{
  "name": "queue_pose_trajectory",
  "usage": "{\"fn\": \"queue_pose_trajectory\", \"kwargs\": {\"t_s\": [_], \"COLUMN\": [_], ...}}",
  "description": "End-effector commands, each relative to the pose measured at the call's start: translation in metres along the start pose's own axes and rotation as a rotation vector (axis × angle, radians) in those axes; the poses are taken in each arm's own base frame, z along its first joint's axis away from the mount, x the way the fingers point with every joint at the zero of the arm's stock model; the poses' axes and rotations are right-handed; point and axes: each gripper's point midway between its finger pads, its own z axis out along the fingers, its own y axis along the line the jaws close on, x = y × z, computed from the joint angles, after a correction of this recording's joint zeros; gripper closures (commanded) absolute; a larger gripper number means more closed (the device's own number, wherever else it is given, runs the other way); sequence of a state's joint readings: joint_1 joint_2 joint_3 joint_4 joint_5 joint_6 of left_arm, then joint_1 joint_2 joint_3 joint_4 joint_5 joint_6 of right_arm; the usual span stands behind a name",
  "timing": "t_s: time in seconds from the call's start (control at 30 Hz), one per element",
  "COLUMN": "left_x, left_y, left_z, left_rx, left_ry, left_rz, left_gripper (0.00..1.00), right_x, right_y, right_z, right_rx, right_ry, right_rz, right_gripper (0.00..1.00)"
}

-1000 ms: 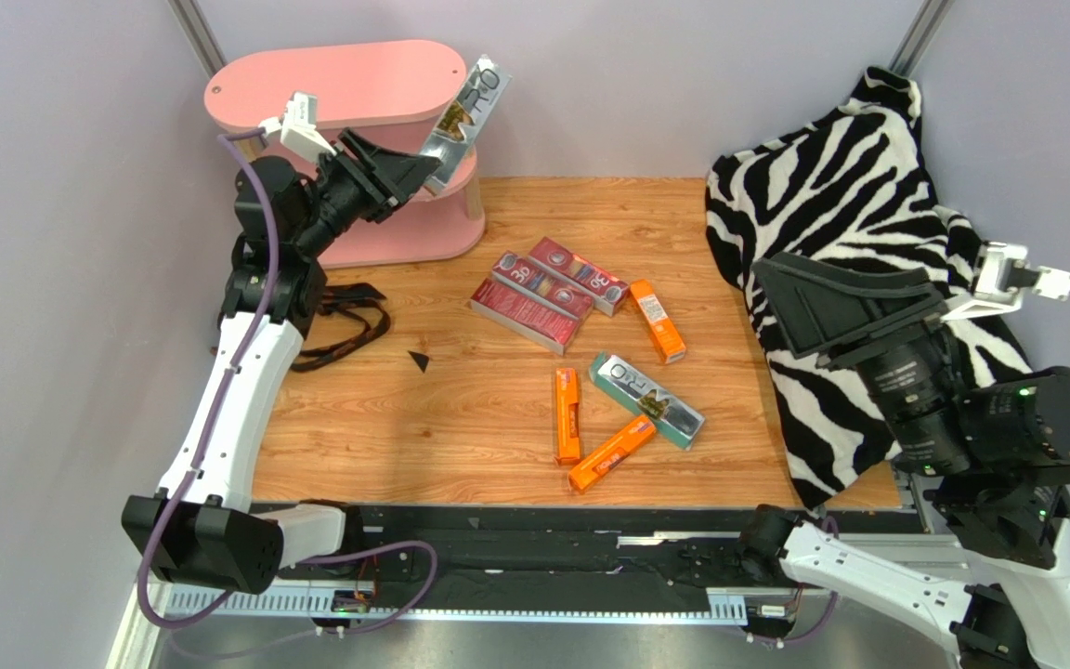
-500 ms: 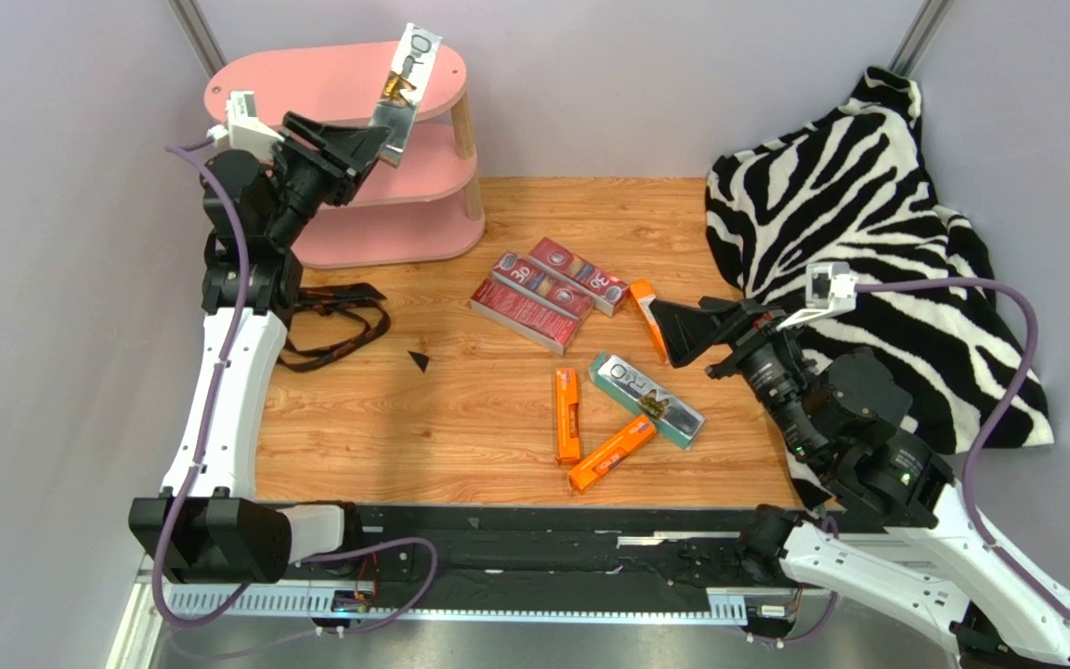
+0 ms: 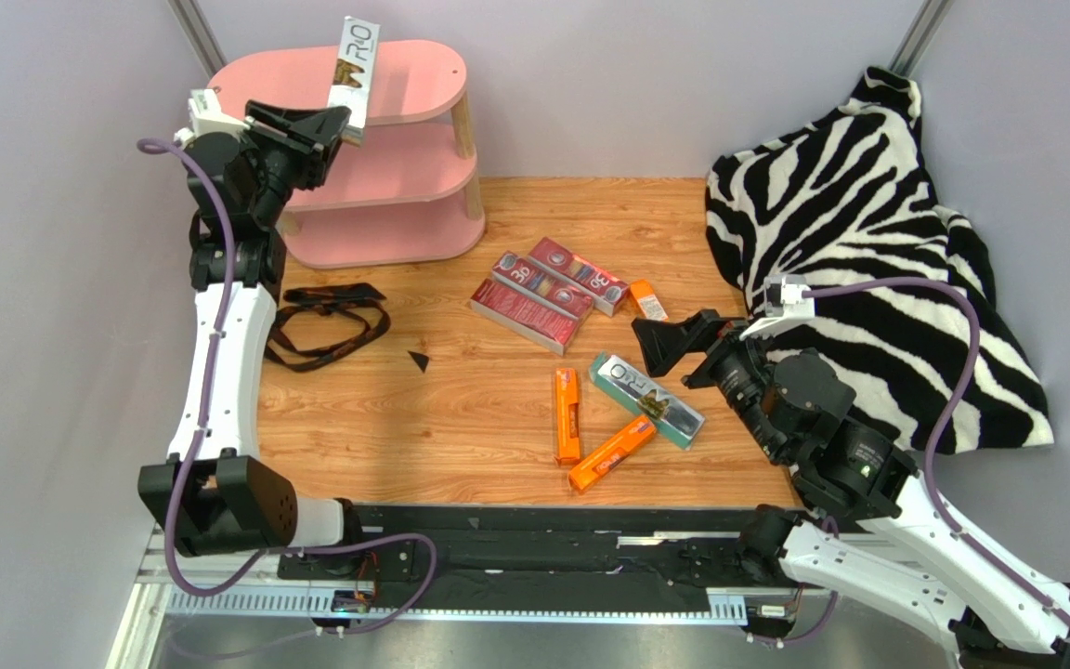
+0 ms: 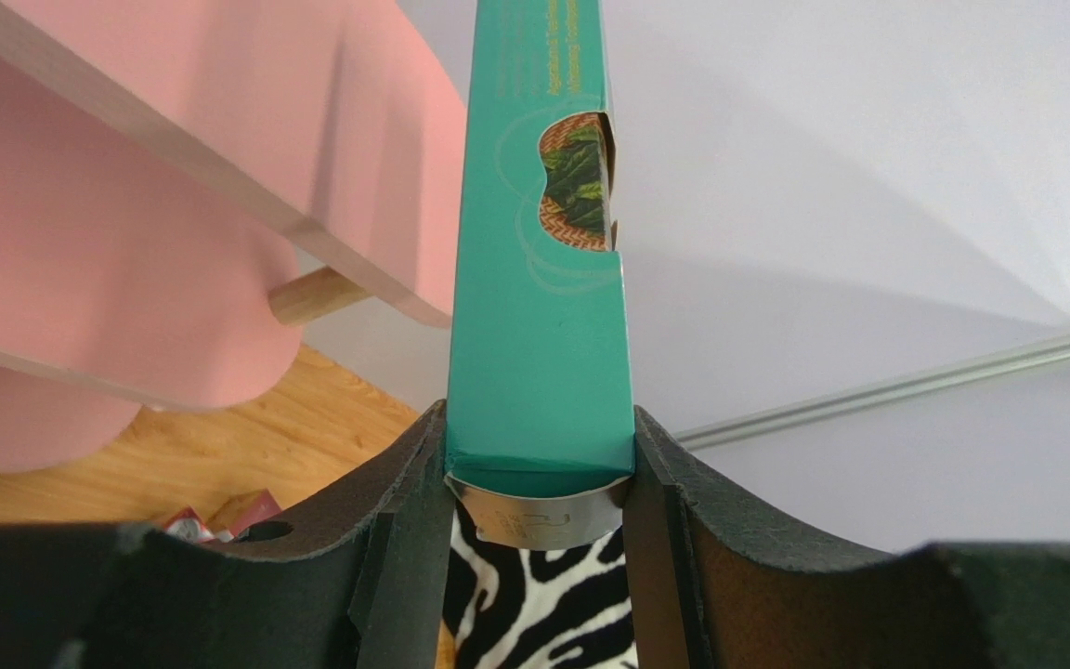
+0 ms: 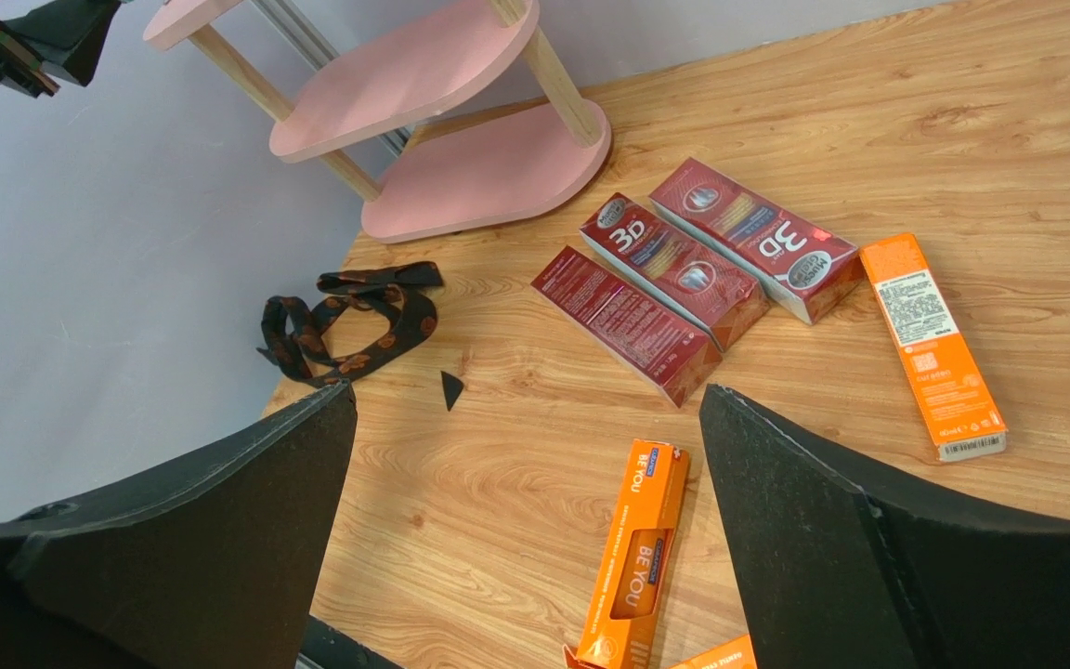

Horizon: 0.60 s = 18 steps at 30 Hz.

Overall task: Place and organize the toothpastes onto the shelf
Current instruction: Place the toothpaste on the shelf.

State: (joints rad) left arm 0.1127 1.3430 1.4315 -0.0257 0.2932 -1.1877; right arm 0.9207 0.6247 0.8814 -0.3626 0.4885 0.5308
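Note:
My left gripper (image 3: 315, 128) is shut on one end of a silver-grey and teal toothpaste (image 3: 354, 56). It holds the carton level over the top board of the pink shelf (image 3: 408, 73). In the left wrist view the carton's teal face (image 4: 541, 279) sits clamped between both fingers, with the shelf (image 4: 150, 209) to the left. My right gripper (image 3: 673, 339) hovers open over the table, nothing between its fingers. Below it lie three dark red toothpastes (image 3: 541, 296), a second silver-grey one (image 3: 650, 397) and three orange ones (image 3: 567, 414). The right wrist view shows the red cartons (image 5: 680, 265) and orange ones (image 5: 634, 551).
A black strap (image 3: 331, 314) lies on the wood left of the cartons, with a small black scrap (image 3: 418, 360) near it. A zebra-print cloth (image 3: 862, 209) covers the table's right side. Grey walls close in the left, back and right.
The left arm has swung the held carton leftward, from above the shelf's right end to nearer its middle. The right arm has dropped from over the cloth towards the cartons.

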Motion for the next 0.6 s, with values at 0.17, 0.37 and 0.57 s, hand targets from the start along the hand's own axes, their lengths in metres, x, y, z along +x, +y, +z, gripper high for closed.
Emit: {"fn": "queue_pose_trajectory", "kwargs": {"t_s": [0.17,0.37,0.57], "left_x": [-0.04,-0.049,-0.056], "left_y": [-0.014,0.009,0.027], "left_z": [0.025,0.039,0.058], "left_rx": [0.034,-0.038,-0.086], "left_ry": [-0.08,-0.105,-0.087], "left_rz": [-0.009,0.005,0.031], "left_gripper": [0.77,0.76,0.75], "right_x": [0.005,0.014,0.022], "right_y": [-0.002,-0.002,-0.007], "right_z": [0.0,0.0,0.0], "right_rx": [0.007,0.0,0.013], "right_ry": [0.011,0.04,0.053], "right_rz": [0.016,0.017,0.029], "right_gripper": [0.0,0.0,0.0]}}
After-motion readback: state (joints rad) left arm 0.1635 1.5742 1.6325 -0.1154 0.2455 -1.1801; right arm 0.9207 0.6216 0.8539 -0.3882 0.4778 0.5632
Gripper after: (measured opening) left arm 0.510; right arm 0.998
